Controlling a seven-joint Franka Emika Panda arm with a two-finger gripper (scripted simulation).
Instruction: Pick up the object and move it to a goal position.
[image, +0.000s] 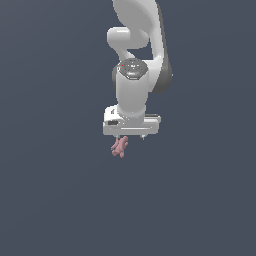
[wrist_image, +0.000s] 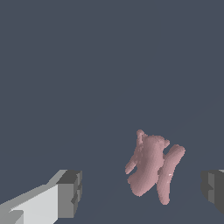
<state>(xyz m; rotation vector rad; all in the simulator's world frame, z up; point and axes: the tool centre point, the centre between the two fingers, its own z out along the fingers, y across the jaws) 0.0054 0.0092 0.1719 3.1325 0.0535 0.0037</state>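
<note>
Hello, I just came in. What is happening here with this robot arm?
A white Panda arm hangs over a small pink lumpy object on a plain dark floor. Its gripper is open and points down. In the wrist view the object lies between the two fingers but nearer to one of them, and neither finger touches it. So the object is not yet grasped.
</note>
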